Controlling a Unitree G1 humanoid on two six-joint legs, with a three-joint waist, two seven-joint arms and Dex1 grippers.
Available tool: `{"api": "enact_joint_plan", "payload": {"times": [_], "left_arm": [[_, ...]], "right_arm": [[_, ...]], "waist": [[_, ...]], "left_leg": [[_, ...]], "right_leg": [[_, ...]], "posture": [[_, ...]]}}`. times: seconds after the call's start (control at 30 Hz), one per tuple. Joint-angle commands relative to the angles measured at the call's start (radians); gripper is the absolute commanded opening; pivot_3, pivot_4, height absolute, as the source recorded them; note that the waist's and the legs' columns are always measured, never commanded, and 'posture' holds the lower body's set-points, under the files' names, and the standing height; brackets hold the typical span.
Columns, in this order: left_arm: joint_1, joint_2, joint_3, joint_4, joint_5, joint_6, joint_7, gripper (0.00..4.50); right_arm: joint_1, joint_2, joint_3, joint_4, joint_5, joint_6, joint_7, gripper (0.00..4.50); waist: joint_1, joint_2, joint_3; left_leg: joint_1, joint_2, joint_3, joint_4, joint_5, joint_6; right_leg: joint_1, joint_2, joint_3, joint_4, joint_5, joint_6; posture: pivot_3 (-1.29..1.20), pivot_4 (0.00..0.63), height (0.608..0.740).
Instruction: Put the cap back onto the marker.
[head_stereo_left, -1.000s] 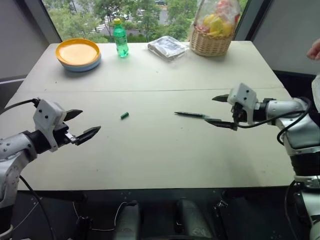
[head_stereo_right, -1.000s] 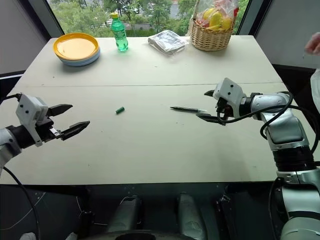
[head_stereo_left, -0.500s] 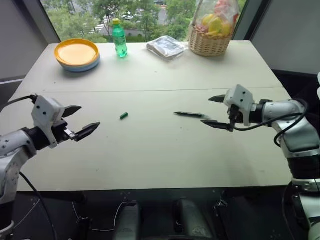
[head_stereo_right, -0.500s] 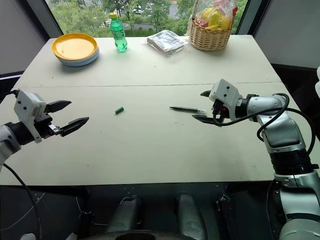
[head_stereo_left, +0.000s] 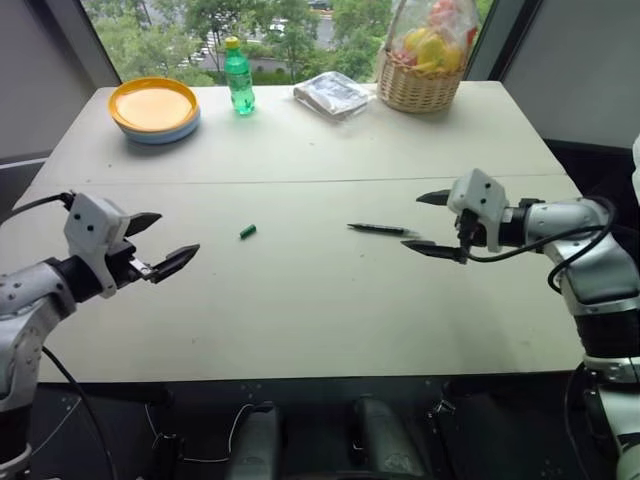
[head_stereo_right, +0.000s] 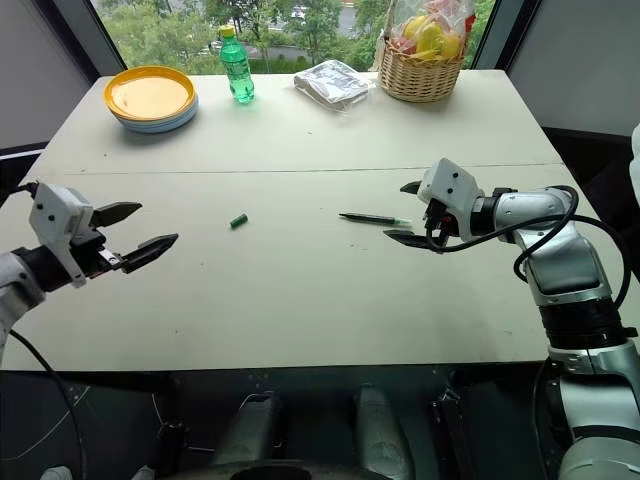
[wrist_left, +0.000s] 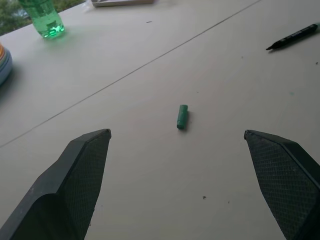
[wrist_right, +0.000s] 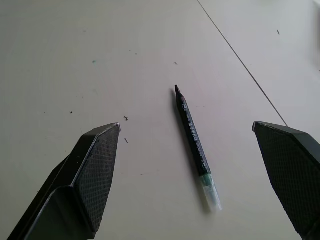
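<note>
A: Pincers?
B: Both wide, nothing held. Right pincer (head_stereo_left: 425, 222) hangs just right of the marker (head_stereo_left: 379, 229), jaws either side of its tail end. Left pincer (head_stereo_left: 165, 245) is off at the left, aimed toward the cap (head_stereo_left: 248, 231) but well apart from it.
A: So where's the stuff?
B: Cap and marker both flat on the bench (head_stereo_left: 320, 300), mid-bench, cap to the left, marker tip pointing at it, a clear gap between.
A: Step?
B: Pre-grasp, I'd say; neither picked up yet.
A: Next?
B: Prob. right drops and shuts on the marker barrel, left reaches in for the cap. Cap's tiny, so needs a centred pinch, then line up w/ the tip.
</note>
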Motion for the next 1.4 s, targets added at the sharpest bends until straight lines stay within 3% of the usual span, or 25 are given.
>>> {"api": "enact_joint_plan", "payload": {"times": [0.03,0.3,0.73,0.97,1.4], "left_arm": [[-0.037,-0.056,-0.003,0.020,-0.031,-0.001,0.037,4.45],[-0.195,-0.166,-0.137,0.323,0.074,-0.108,0.046,4.45],[-0.524,-0.229,-0.354,0.927,0.302,-0.535,-0.140,4.45],[-0.577,-0.242,-0.395,1.071,0.370,-0.656,-0.159,4.45],[-0.591,-0.295,-0.409,1.143,0.415,-0.664,-0.144,4.45]], "right_arm": [[-0.020,-0.004,-0.006,-0.016,0.010,-0.015,0.010,4.38],[0.026,0.032,-0.026,-0.110,0.037,0.031,-0.050,4.38],[0.188,0.097,-0.061,-0.329,0.065,0.128,-0.219,4.38],[0.194,0.091,-0.046,-0.376,0.088,0.166,-0.225,4.38],[0.159,0.027,-0.045,-0.376,0.121,0.202,-0.169,4.38]], "waist": [[0.000,0.000,0.000],[0.002,-0.001,0.000],[-0.001,-0.001,0.000],[0.001,-0.001,0.000],[0.005,-0.001,0.000]], "left_leg": [[0.000,0.000,0.000,0.000,0.000,0.000],[0.000,0.000,0.000,0.001,0.000,0.000],[-0.001,0.000,0.000,0.002,0.000,0.000],[-0.001,0.000,0.000,0.002,0.000,0.000],[0.000,0.000,-0.002,0.005,0.000,0.000]], "right_leg": [[0.000,0.000,0.000,0.000,0.000,0.000],[0.000,0.000,0.000,0.001,0.000,0.000],[0.000,0.001,-0.001,0.001,0.001,0.001],[0.000,0.000,-0.001,0.001,0.001,0.002],[0.004,0.000,-0.002,0.001,0.002,0.003]], "posture": [[0.00,0.150,0.740],[0.00,0.150,0.740],[0.00,0.150,0.740],[0.00,0.150,0.740],[0.00,0.150,0.740]]}}
